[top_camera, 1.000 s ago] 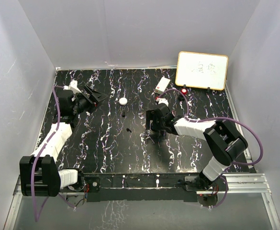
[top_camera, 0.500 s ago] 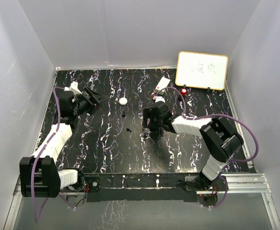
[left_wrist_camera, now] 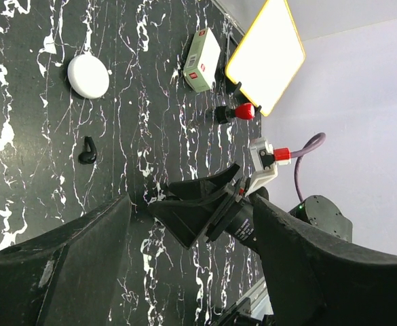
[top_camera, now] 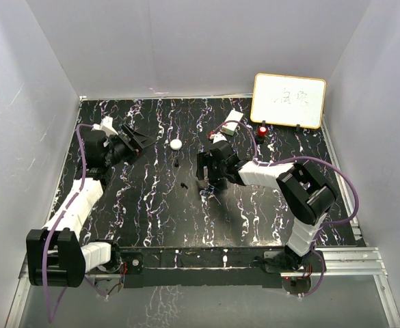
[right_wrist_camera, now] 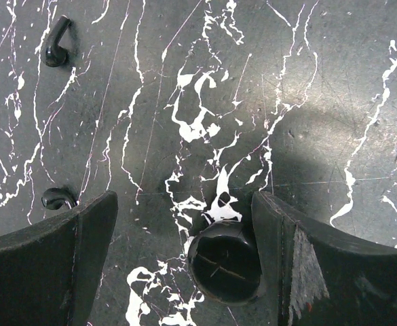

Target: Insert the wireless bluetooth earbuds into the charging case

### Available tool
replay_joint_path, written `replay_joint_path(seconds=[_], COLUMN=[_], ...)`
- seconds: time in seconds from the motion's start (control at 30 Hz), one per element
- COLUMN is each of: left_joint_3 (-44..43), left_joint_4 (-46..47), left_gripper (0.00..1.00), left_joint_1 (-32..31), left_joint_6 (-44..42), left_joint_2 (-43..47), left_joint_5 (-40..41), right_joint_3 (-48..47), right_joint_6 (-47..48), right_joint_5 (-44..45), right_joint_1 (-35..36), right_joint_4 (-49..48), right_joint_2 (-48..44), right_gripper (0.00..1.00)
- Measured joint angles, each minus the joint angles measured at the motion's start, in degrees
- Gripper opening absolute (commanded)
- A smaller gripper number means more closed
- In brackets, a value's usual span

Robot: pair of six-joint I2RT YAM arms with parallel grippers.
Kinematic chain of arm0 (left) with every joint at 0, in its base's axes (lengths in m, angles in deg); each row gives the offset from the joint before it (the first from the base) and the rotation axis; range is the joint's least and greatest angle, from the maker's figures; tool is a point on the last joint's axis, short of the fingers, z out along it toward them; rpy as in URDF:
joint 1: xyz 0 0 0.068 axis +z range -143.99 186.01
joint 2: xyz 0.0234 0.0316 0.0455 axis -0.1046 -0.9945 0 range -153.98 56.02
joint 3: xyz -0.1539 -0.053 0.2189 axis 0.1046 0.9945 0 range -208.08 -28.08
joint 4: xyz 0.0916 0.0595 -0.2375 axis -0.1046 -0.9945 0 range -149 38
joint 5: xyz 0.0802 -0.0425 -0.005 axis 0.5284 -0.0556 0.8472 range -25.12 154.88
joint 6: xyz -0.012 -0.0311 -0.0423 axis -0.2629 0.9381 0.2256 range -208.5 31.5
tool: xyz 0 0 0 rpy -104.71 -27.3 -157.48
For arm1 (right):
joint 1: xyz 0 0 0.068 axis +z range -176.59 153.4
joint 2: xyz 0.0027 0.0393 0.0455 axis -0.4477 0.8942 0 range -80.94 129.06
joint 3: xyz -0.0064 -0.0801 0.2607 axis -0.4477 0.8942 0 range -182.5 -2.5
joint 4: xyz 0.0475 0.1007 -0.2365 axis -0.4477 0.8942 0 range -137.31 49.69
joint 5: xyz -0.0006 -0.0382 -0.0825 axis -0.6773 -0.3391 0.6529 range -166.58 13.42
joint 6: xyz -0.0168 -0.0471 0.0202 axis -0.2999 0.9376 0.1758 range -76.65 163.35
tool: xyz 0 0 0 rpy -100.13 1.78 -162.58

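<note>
Shows the right gripper (right_wrist_camera: 183,204) spread wide and clamping nothing, straddling a round black case (right_wrist_camera: 225,261) set nearer the right-hand finger, at lower centre of the right-wrist view. Shows the left gripper (top_camera: 141,139) equally wide and empty at upper left of the overhead view. Note one black earbud (right_wrist_camera: 57,44) at upper left of the right-wrist view and a second black earbud (right_wrist_camera: 59,198) at its left edge, just beside the left-hand finger; both loose on the surface, outside any case. Cannot pick out the white earbuds among the white veins, nor judge the black case open or shut.

Likely hazards: closing off-centre and so shoving or tipping the case; brushing the second black earbud away with the left-hand finger; mis-pinching so small and rounded a piece and flicking it off; losing black pieces against the dark surface.

Set on a glossy black table (top_camera: 152,219) veined with white. Also carries a white round case (top_camera: 176,144) at upper centre of the overhead view, with a white box (top_camera: 230,125), a red knob (top_camera: 262,130) and a yellow-framed whiteboard (top_camera: 288,100) toward upper right. Closed in by plain pale walls (top_camera: 186,48) at left, back and right.
</note>
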Motion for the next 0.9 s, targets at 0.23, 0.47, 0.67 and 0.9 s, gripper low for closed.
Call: replay_joint_path(seconds=[0.23, 0.47, 0.67, 0.9], left_joint_3=[0.0, 0.0, 0.0, 0.0], left_joint_4=[-0.4, -1.5, -1.7, -1.6], left_gripper=[0.72, 0.72, 0.73, 0.73], left_joint_1=[-1.1, -3.1, -4.6, -6.0], left_joint_6=[0.0, 0.0, 0.0, 0.0], left_joint_2=[1.2, 1.6, 2.2, 2.3], left_joint_5=[0.0, 0.0, 0.0, 0.0], right_joint_3=[0.0, 2.1, 7.7, 11.7], right_joint_6=[1.5, 5.7, 10.0, 13.5], right_joint_5=[1.9, 3.3, 2.6, 0.2], right_joint_1=[0.3, 0.1, -0.3, -0.5], right_joint_4=[0.1, -0.3, -0.6, -2.4], right_joint_2=[0.0, -1.4, -6.0, -9.0], right_gripper=[0.80, 0.82, 0.82, 0.78])
